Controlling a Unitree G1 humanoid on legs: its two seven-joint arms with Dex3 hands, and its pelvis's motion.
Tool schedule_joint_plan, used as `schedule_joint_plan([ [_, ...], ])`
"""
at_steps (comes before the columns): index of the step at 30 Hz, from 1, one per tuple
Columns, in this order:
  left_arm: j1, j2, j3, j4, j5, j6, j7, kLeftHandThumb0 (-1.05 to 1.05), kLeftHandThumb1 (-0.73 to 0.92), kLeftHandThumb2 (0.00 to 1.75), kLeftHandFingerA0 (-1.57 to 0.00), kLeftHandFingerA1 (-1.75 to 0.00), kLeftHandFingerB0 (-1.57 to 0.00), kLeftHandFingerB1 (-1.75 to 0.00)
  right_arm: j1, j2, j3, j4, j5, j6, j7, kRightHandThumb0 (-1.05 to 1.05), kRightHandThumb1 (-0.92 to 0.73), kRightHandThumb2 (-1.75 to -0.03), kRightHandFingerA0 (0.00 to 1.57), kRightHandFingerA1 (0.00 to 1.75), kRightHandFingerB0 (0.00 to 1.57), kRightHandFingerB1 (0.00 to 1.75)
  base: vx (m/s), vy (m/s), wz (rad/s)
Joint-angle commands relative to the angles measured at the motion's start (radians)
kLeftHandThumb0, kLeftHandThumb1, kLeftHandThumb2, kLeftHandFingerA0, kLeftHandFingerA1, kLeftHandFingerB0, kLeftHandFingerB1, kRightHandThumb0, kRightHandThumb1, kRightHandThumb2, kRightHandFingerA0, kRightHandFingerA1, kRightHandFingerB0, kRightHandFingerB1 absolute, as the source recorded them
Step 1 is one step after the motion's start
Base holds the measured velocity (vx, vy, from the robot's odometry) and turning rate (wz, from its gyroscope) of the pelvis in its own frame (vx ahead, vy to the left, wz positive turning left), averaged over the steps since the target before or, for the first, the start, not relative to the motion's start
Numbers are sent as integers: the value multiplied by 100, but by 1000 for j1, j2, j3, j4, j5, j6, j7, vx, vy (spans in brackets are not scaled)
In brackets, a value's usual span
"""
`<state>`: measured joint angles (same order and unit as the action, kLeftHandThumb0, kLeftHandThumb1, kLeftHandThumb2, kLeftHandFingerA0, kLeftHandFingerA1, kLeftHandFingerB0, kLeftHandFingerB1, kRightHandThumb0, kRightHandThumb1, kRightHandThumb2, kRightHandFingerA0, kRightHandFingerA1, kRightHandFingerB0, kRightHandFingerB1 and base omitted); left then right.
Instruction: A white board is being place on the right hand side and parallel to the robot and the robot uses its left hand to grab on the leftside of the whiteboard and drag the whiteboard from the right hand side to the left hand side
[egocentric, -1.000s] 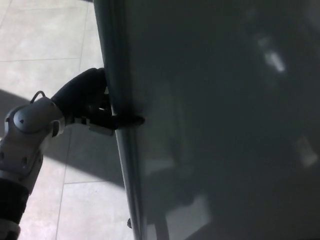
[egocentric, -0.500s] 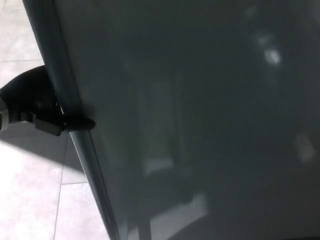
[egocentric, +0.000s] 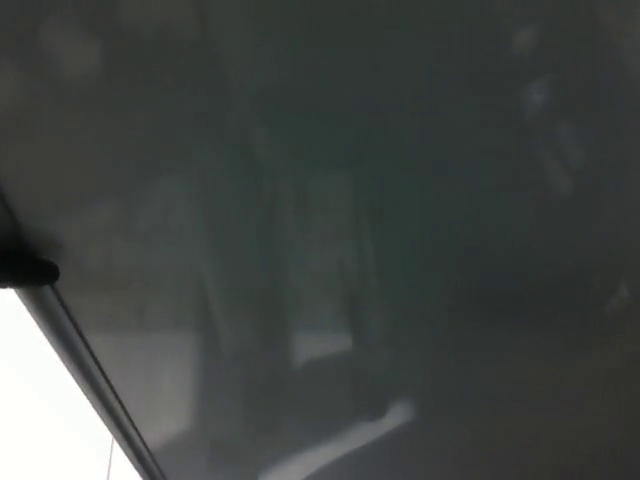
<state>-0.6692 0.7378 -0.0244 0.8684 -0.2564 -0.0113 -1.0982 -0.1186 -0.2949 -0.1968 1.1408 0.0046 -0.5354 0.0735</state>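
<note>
Board: the whiteboard (egocentric: 380, 220) fills nearly the whole head view, a dark, glossy sheet with dim, blurred reflections across it.
Board edge: its left frame (egocentric: 85, 365) cuts diagonally across the 8 o'clock corner, running from the left border at about 9 o'clock down to the bottom border near 7 o'clock.
Left hand: only a black fingertip of the left hand (egocentric: 28, 271) shows, at 9 o'clock, hooked over the frame and lying on the board's face. The rest of the hand is out of the picture, so the finger is on the edge, but whether the grip is fully closed cannot be told.
Right hand: out of sight.
Floor: a bright, washed-out wedge of floor (egocentric: 45, 420) sits at 8 o'clock, outside the frame; one faint line runs through it.
</note>
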Motion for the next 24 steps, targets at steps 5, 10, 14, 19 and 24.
schedule_joint_plan([
  [5,-4,159,9,163,64,-94,-155,-7,78,63,-80,-109,-88,-84,-2,-31,9,15,-14,-13,-18,-80,-75,-63,88,90,54,54,0,0,0],
  [10,-5,210,12,225,80,-100,-151,-7,76,63,-70,-122,-89,-83,-1,-30,12,15,-15,-12,-19,-80,-75,-63,88,90,54,52,0,0,1],
  [14,2,230,18,261,92,-126,-139,-2,80,63,-68,-123,-85,-84,0,-28,15,14,-15,-12,-20,-79,-76,-64,86,88,54,52,0,0,0],
  [19,-6,247,38,307,94,-112,-146,-6,77,63,-72,-119,-83,-84,-2,-30,20,15,-21,-18,-28,-80,-75,-63,88,92,55,56,0,0,0],
  [24,-5,271,45,322,116,-134,-154,-5,78,63,-74,-106,-82,-86,-5,-28,17,18,-15,-19,-20,-80,-75,-63,89,92,56,56,0,0,0],
])
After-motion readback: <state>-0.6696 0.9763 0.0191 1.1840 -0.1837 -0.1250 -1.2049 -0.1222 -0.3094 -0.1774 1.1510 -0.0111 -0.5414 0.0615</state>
